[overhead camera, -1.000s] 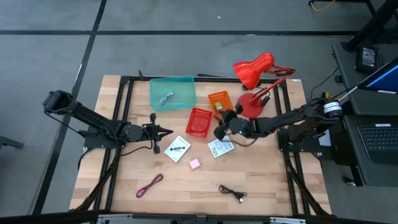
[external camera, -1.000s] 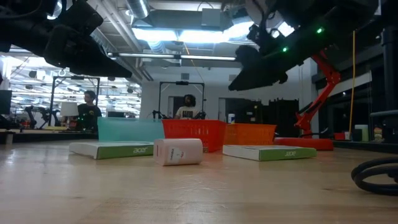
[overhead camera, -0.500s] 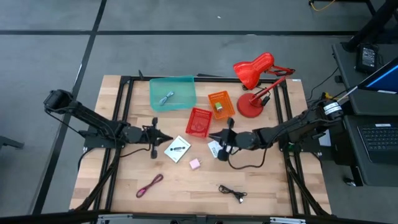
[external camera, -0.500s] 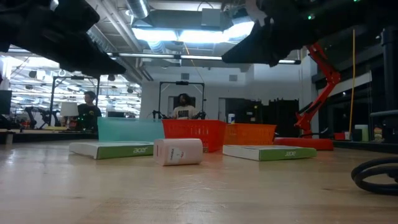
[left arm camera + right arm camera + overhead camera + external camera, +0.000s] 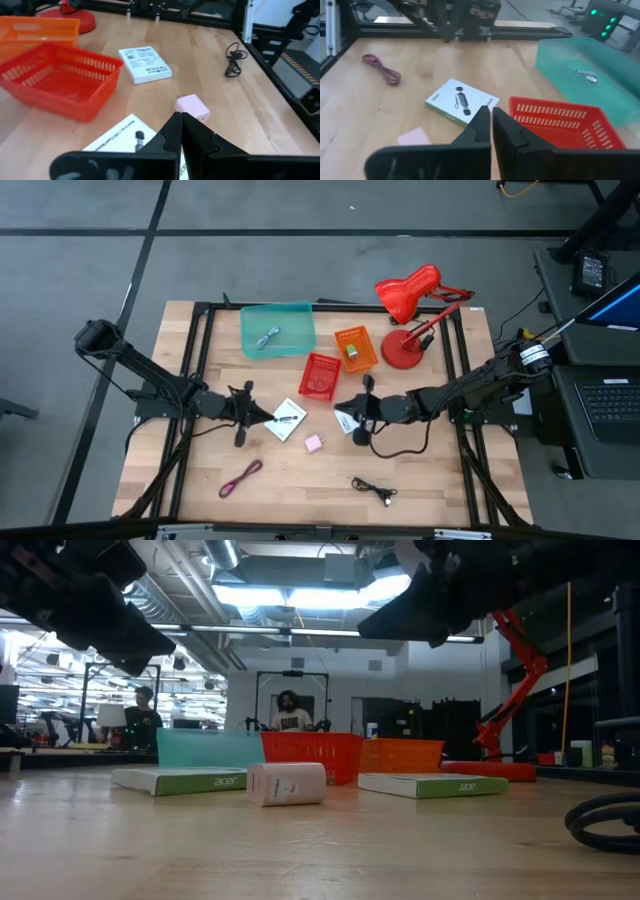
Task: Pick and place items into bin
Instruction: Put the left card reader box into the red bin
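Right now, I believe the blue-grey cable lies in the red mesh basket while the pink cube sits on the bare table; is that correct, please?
Not quite: the blue-grey cable lies in the teal bin, not the red mesh basket, which looks empty. The high view shows it. The pink cube does sit on the bare table.

**Wood, plastic and card on the workbench**

A pale, matt wooden table (image 5: 420, 470) with visible grain carries a red basket (image 5: 320, 377) and an orange basket (image 5: 354, 348) of slotted plastic, beside a translucent teal plastic bin (image 5: 278, 329). Two white packets (image 5: 145, 64) (image 5: 461, 101) look like smooth printed card. The pink cube (image 5: 192, 107) appears matt; the red desk lamp (image 5: 410, 292) is glossy.
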You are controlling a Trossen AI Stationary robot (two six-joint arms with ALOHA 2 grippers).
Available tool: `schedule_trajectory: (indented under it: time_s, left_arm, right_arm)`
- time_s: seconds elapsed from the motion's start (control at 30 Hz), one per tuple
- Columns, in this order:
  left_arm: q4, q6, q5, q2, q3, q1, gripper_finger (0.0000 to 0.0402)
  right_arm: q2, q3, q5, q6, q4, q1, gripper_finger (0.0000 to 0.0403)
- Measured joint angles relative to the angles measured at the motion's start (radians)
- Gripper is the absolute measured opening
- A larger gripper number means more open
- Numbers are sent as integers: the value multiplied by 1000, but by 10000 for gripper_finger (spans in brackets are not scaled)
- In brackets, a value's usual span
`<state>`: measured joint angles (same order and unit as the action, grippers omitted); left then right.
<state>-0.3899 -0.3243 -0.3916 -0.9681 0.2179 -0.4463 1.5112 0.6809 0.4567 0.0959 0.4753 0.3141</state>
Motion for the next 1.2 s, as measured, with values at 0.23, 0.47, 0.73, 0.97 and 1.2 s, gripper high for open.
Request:
schedule_trajectory:
  time_s: [0.23, 0.47, 0.73, 0.97, 1.2]
  left_arm:
    - [34, -66, -37, 0, 0, -7, 3]
    - [36, -85, -43, 0, 0, -7, 3]
    - [41, -84, -32, 0, 0, -7, 3]
    - [78, -64, -32, 0, 0, -7, 3]
    - [245, -57, -15, 0, 82, -7, 3]
  right_arm:
    - [0, 0, -16, 5, 0, 6, 1]
    - [0, 0, -17, 22, 0, 25, 1]
    - [0, 0, -17, 4, 0, 31, 1]
    - [1, 0, -33, 7, 9, 15, 1]
    - [2, -1, -167, 53, 89, -19, 0]
